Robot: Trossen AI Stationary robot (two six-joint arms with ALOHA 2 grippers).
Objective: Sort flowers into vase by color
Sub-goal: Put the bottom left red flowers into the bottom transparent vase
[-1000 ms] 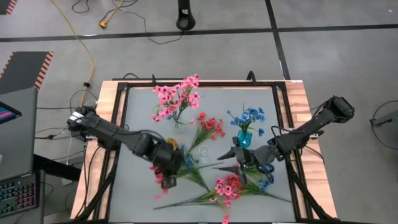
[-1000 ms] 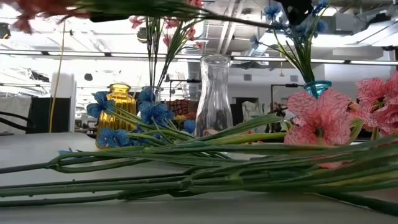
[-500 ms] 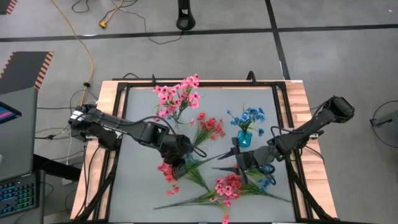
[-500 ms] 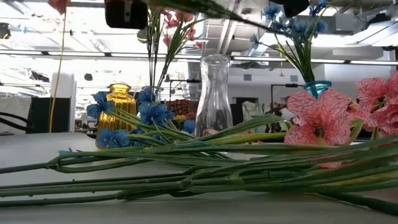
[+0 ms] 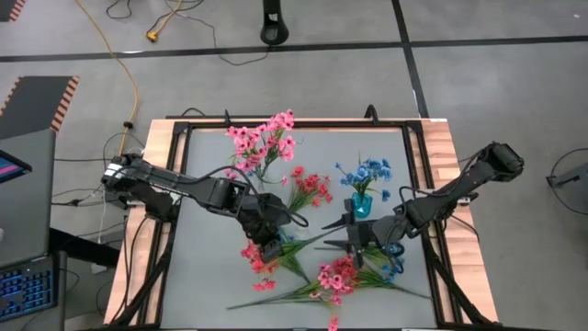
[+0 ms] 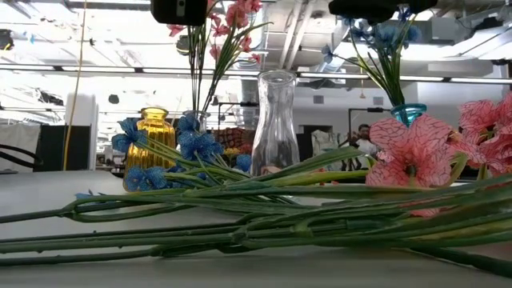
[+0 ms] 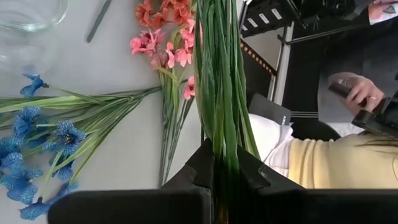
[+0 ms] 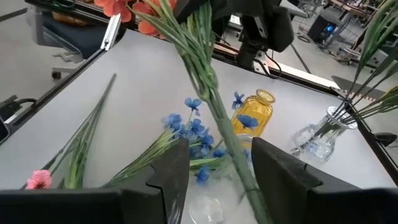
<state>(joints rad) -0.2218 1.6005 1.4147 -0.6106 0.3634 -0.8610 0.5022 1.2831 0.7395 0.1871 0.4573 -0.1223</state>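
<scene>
Pink, coral and blue flowers (image 5: 334, 276)

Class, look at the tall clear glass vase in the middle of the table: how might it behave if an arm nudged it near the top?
The clear glass vase stands tall and narrow with a slim neck, so a high nudge would probably tip it. It looks empty, so likely light. Being glass on a smooth table, it may slide, and could break if it fell.

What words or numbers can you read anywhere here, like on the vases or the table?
None can be read in any view.
The yellow vase, the clear vase and the teal vase show no label.
The table shows no writing.
The screen at the high view's left edge shows colours only, too small to read.
</scene>
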